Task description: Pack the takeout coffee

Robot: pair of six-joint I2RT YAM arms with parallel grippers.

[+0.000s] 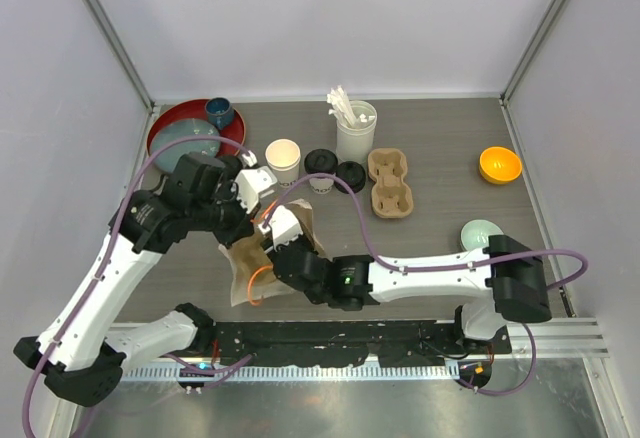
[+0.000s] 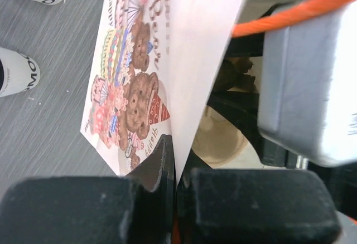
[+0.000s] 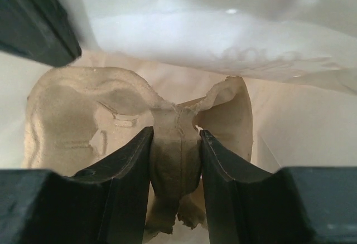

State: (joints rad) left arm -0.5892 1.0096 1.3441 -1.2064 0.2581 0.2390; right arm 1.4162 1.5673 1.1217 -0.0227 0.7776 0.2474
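inside bag (image 2: 134,88), right claw (image 3: 174,138) grips carrier (image 3: 72,110) (left claw (image 2: 177,155) pinches bag), cups (image 2: 15,71) nearby

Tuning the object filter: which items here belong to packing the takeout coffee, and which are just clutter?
Job: white paper cups, round black plastic lids, printed paper bag pinched by left gripper, tan pulp carrier clamped by right gripper.
Clutter: orange bowl, pale green bowl, round red tray, white cylinder of sticks, second tan pulp carrier on the table.
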